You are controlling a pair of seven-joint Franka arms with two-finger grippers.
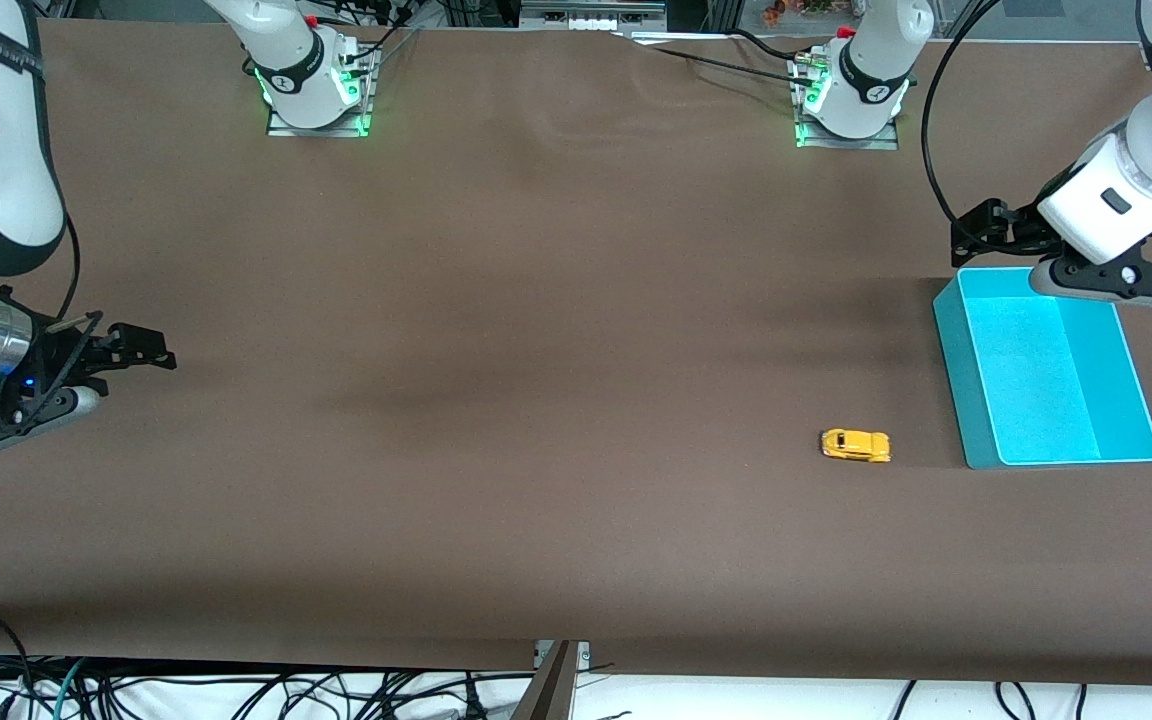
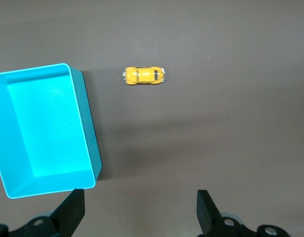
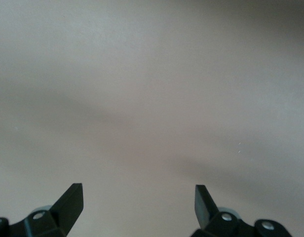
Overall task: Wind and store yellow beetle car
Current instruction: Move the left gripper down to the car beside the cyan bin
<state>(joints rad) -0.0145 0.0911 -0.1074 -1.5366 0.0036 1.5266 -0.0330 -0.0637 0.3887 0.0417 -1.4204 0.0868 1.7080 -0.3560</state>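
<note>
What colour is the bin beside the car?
Cyan bin, clearest in the left wrist view.

The white left arm's black two-finger gripper (image 2: 139, 210) hangs at about three o'clock, jaws spread wide. The white right arm's black gripper (image 3: 138, 205) is moving at nine o'clock, equally wide, empty.

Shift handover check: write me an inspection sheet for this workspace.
Surface: brown table, bare apart from the job's things.
Job's things: yellow beetle car on its wheels beside the cyan bin, apart from it; bin empty.
Clutter: nothing seen.
Grippers: left pincer open, empty, over the bin's edge; right pincer open, empty, moving at the right arm's end.
Cables: black cable looping along the left arm; more below the table's edge.
Surroundings: arm bases lit green.
</note>
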